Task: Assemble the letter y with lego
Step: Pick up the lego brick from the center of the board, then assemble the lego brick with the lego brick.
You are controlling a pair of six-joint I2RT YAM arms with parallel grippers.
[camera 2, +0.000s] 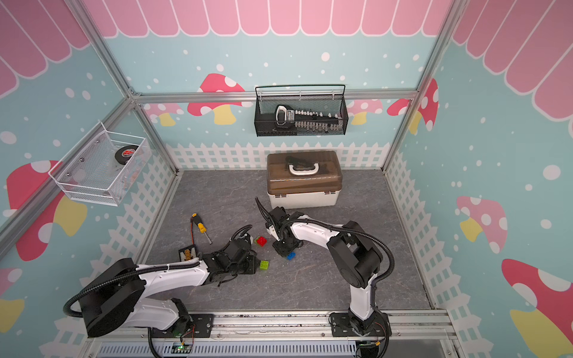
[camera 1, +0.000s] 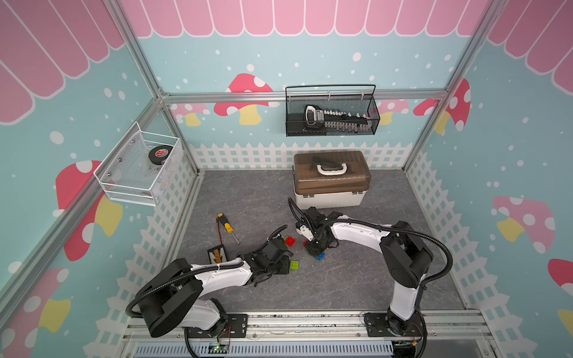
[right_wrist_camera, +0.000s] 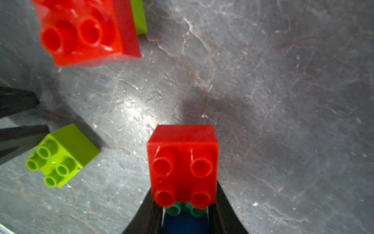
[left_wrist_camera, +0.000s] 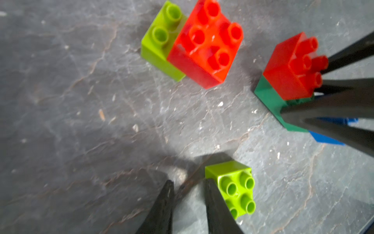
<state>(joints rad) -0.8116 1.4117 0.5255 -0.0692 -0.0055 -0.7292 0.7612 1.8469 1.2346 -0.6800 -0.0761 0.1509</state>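
Right gripper has its jaws clamped on a cluster of red, dark green and blue bricks, down at the bench; left gripper has its jaws part open with nothing between them, just beside a loose lime brick; near both, a red brick sits half over a second lime brick; the y is not yet joined.

Lego on the grey worktop: a red brick capping a dark green bar, blue square alongside; a second red brick overlapping a lime brick; a lone lime brick, studs up.
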